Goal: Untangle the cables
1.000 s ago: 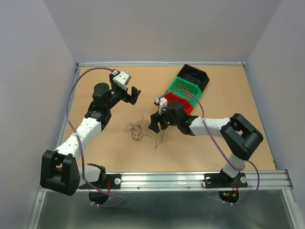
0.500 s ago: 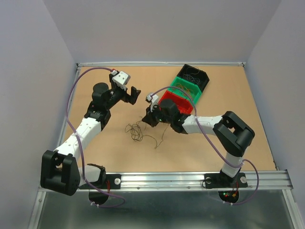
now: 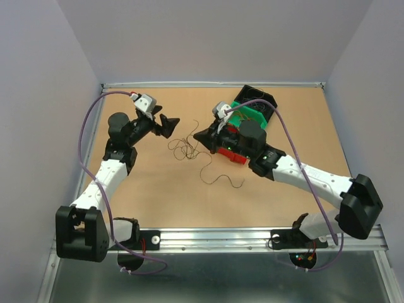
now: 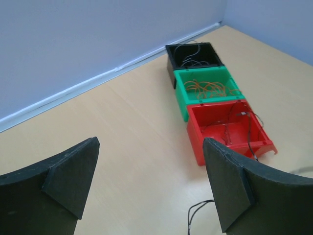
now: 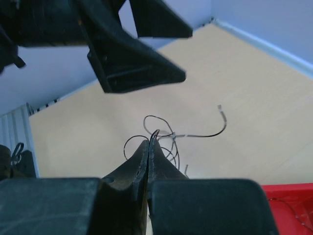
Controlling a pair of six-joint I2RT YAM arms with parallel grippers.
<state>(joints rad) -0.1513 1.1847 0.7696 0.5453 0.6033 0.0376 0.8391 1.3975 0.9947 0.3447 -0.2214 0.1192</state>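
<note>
The right gripper (image 5: 149,144) is pinched tight on a strand of the cables (image 3: 183,146), whose tangle sits near the middle of the table (image 3: 145,192), between both grippers. The left gripper (image 3: 168,124) stands wide, holding nothing, just left of the tangle. More wires lie in the red bin (image 4: 230,132), green bin (image 4: 205,88) and black bin (image 4: 193,56) toward the far right corner.

the tangled cables (image 3: 183,147) lie in a tight gap between the left gripper (image 3: 168,125) and the right gripper (image 3: 198,134), and both block entry from the sides. right of the gap a black bin (image 3: 271,104), green bin (image 3: 252,115) and red bin (image 3: 228,154) stand in a row, with the right arm across them. near the tangle the board (image 3: 151,202) is bare but for one loose cable (image 3: 221,179). the far strip by the wall is free too but for the black bin.
</note>
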